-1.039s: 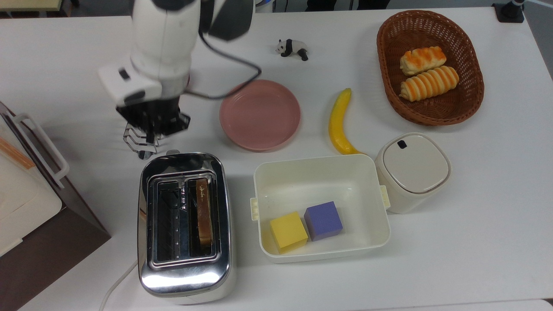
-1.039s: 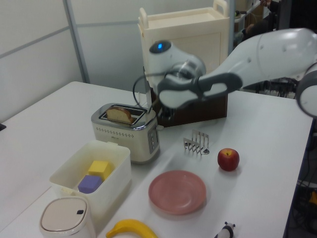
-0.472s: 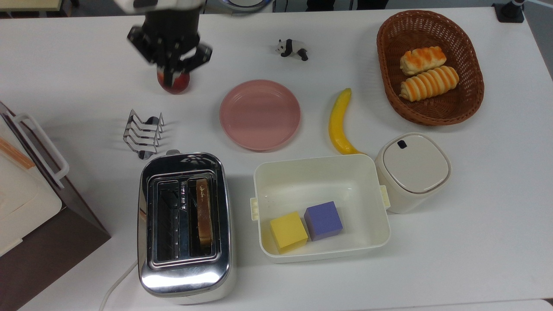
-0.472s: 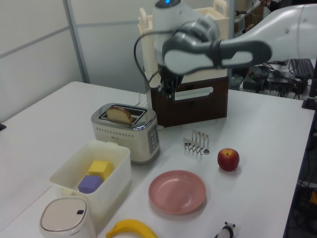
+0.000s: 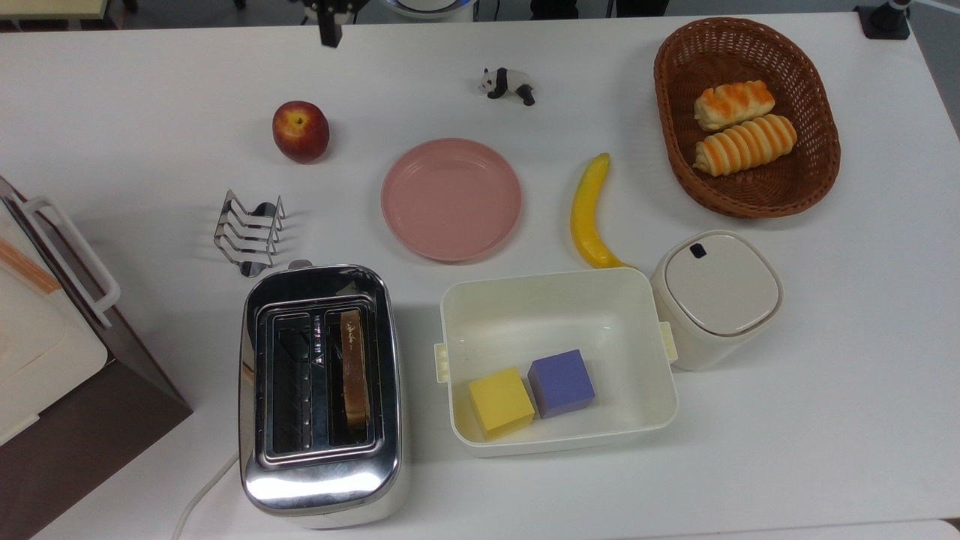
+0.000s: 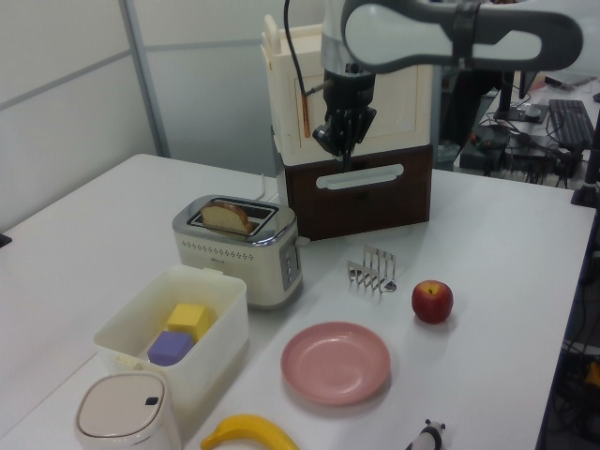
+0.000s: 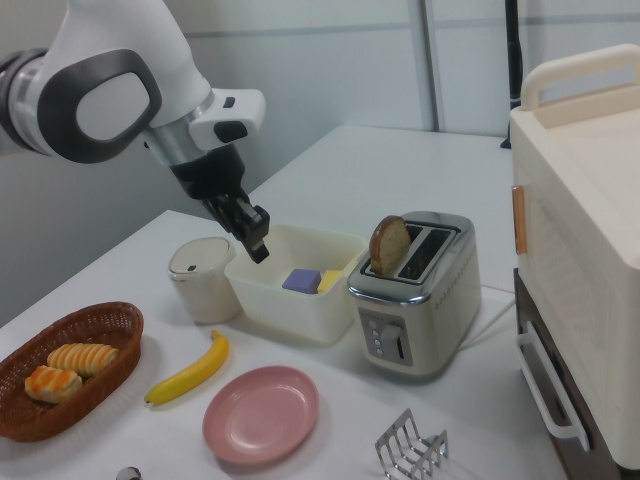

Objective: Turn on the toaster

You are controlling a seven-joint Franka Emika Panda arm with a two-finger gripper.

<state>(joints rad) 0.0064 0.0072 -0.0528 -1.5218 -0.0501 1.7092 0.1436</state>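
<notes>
The chrome two-slot toaster point(image 5: 319, 390) point(image 6: 246, 248) point(image 7: 415, 295) stands near the front of the white table, its white cord trailing off the top view's lower left. A slice of toast point(image 5: 354, 367) point(image 6: 225, 217) point(image 7: 388, 245) sticks up out of one slot. The small lever point(image 5: 300, 264) point(image 7: 400, 345) is on the end facing the wire rack. My gripper point(image 5: 328, 22) point(image 6: 345, 142) point(image 7: 256, 238) hangs high in the air, far from the toaster, at the table's far edge in the top view. It points down, shut, with nothing in it.
A wire toast rack point(image 5: 249, 232), red apple point(image 5: 300, 131), pink plate point(image 5: 451, 199), banana point(image 5: 589, 214) and toy panda point(image 5: 508, 82) lie beyond the toaster. A white bin point(image 5: 450, 360) with yellow and purple blocks sits beside it, then a lidded canister point(image 5: 716, 296), a bread basket point(image 5: 667, 120), and a white-and-brown appliance point(image 5: 45, 352).
The arm has lifted from just above the toast rack by the toaster's lever end and drawn back up to the table's far edge, uncovering the apple. The toaster and toast look unchanged.
</notes>
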